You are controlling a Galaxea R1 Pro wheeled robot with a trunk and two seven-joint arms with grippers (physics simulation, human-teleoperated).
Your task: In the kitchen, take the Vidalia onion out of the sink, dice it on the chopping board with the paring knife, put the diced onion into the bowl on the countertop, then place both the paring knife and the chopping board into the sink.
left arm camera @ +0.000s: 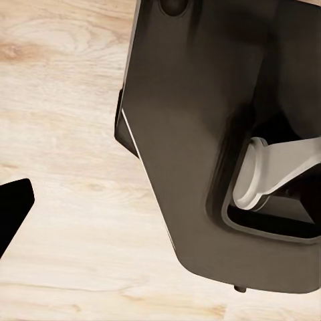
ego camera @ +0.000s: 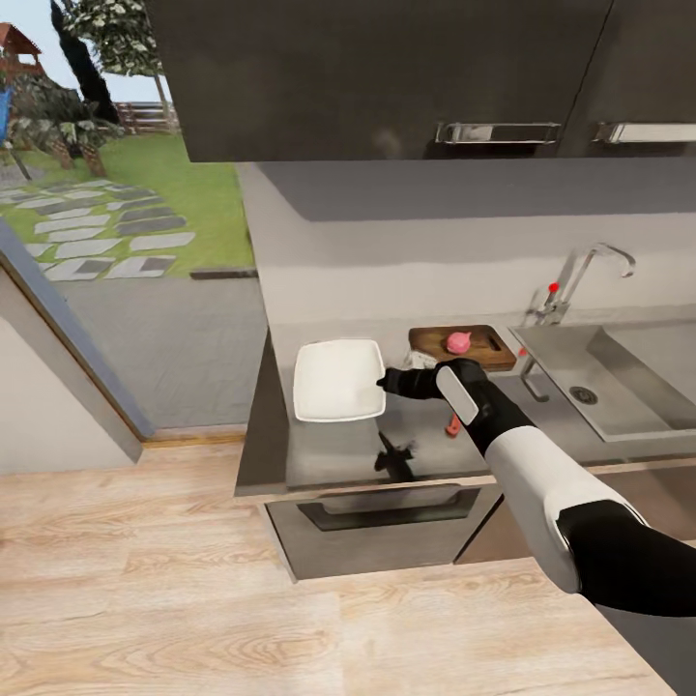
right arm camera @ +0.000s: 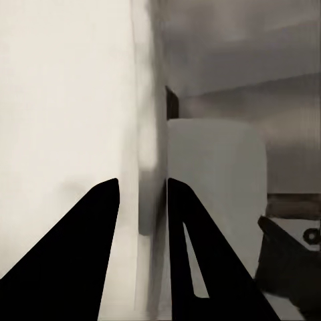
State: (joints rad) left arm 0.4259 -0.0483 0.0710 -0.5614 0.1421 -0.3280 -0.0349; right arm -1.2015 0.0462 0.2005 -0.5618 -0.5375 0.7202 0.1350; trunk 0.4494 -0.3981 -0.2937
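Reaching across the countertop [ego camera: 425,462], the right pincer [ego camera: 383,383] has its two fingers either side of the bowl [ego camera: 336,379] rim, narrowly apart; whether they already squeeze it I cannot tell. Behind the pincer, the Vidalia onion [ego camera: 457,341] rests on the chopping board [ego camera: 488,349]. To do well, close firmly and keep the bowl level.

Glossy steel countertop [ego camera: 338,454], grainy wooden chopping board [ego camera: 483,350], seemingly glazed white bowl [ego camera: 333,387]
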